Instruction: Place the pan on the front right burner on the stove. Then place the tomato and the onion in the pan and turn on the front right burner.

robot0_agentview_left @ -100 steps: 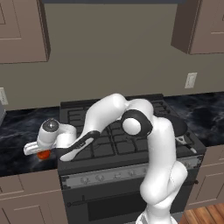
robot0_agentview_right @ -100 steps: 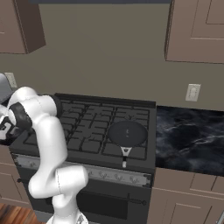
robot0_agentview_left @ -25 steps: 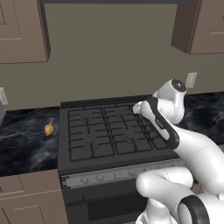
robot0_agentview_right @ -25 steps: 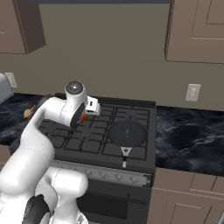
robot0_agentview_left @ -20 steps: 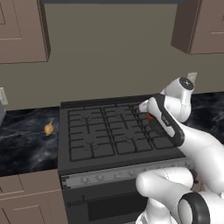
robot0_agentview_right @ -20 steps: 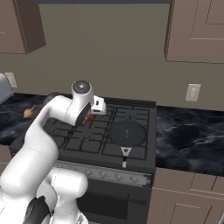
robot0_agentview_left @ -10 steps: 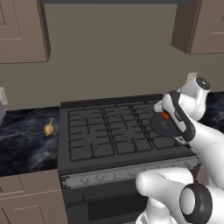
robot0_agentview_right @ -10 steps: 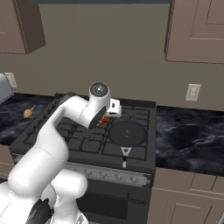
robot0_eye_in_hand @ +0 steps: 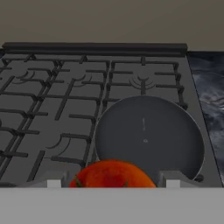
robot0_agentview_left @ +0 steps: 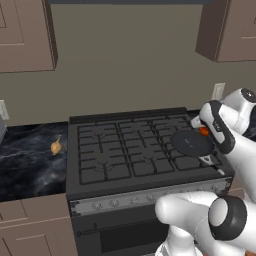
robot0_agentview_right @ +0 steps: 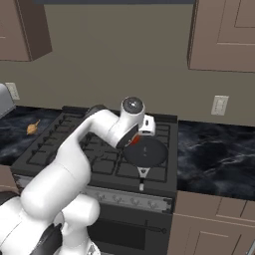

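On front-right burner (robot0_eye_in_hand: 183, 103) of stove (robot0_agentview_left: 100, 187) sits pan (robot0_eye_in_hand: 148, 135), nothing inside; tool (robot0_eye_in_hand: 109, 181) clamped on tomato (robot0_eye_in_hand: 113, 174) above it. Onion (robot0_agentview_left: 56, 146) on left worktop (robot0_agentview_left: 25, 165).

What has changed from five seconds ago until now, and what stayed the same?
The gripper picked the tomato up from the counter left of the stove and carried it rightward, now over the pan. The pan stayed on the front right burner; the onion stayed on the left counter.
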Robot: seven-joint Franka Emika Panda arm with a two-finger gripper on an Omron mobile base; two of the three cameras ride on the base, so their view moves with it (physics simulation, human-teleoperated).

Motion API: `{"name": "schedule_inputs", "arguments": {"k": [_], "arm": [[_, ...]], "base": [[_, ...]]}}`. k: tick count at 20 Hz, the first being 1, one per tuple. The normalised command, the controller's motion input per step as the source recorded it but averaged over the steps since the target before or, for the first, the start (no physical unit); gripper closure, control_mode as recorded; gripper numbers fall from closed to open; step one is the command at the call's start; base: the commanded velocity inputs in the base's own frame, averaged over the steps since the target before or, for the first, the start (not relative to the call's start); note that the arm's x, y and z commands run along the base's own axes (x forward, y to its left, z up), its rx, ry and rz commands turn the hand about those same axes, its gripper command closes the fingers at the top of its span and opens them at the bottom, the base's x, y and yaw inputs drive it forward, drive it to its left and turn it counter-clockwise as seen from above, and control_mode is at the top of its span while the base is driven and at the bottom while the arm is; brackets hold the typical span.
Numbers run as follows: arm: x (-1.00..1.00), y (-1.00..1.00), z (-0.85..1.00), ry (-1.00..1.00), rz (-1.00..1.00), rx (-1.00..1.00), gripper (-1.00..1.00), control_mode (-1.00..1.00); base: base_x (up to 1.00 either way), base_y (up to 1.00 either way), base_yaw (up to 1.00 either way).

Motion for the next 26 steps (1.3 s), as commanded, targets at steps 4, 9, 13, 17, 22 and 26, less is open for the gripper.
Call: {"name": "schedule_inputs", "arguments": {"k": [4, 9, 13, 17, 22, 26], "arm": [[0.11, -0.04, -0.19, 0.0, 0.0, 0.0, 1.0, -1.0], [0.19, -0.01, -0.3, 0.0, 0.0, 0.0, 1.0, -1.0], [0.14, -0.01, -0.23, 0.0, 0.0, 0.0, 1.0, -1.0], [0.11, -0.03, -0.13, 0.0, 0.0, 0.0, 1.0, -1.0], [0.17, -0.08, -0.14, 0.0, 0.0, 0.0, 1.0, -1.0], [0.21, -0.11, -0.23, 0.0, 0.0, 0.0, 1.0, -1.0]], "base": [[0.0, 0.0, 0.0], [0.0, 0.0, 0.0], [0.0, 0.0, 0.0], [0.0, 0.0, 0.0], [0.0, 0.0, 0.0], [0.0, 0.0, 0.0]]}}
